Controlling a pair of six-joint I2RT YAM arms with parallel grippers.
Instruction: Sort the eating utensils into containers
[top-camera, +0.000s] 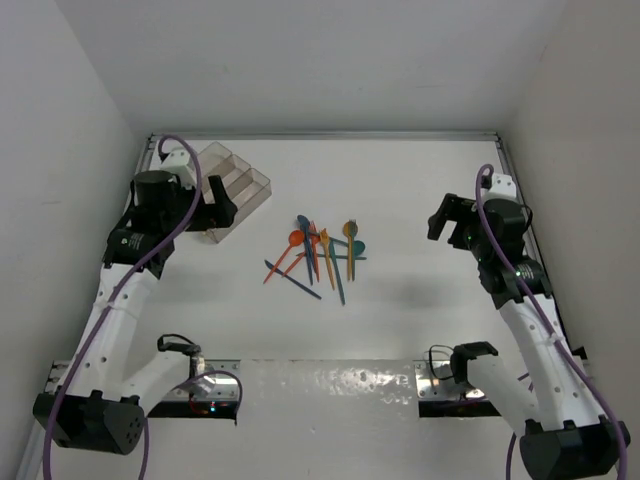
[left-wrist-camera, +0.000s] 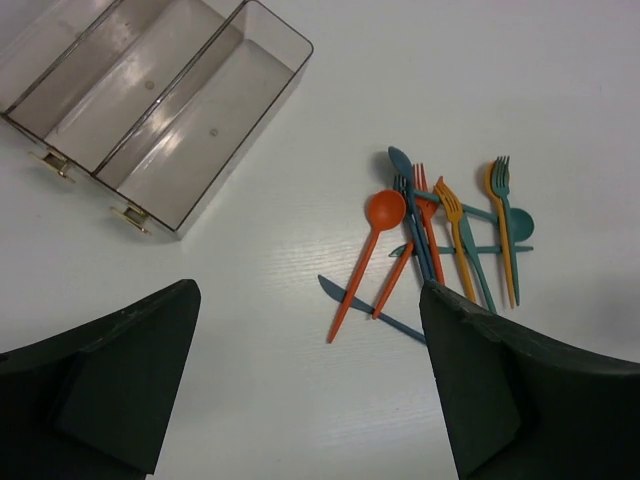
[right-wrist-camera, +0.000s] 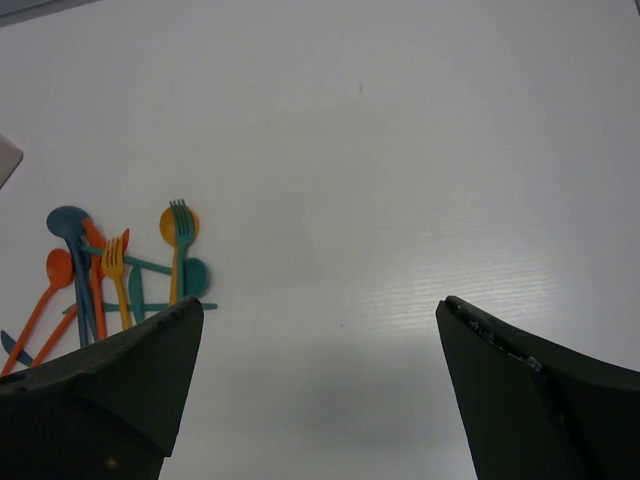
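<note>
Eating utensils (top-camera: 318, 255) lie in a crossed heap mid-table, clear of the tray. Biggest first: the white table (top-camera: 420, 180) spreads under it all. Left gripper (left-wrist-camera: 310, 300) hovers just beside the tray, jaws spread wide, gripping nothing. Right gripper (right-wrist-camera: 320, 305) hangs off to the right, jaws released too. The clear three-compartment tray (left-wrist-camera: 243, 128) sits far left. Smallest now: an orange spoon (left-wrist-camera: 383, 211), and a dark blue knife (left-wrist-camera: 332, 287) at the heap's near-left edge.
</note>
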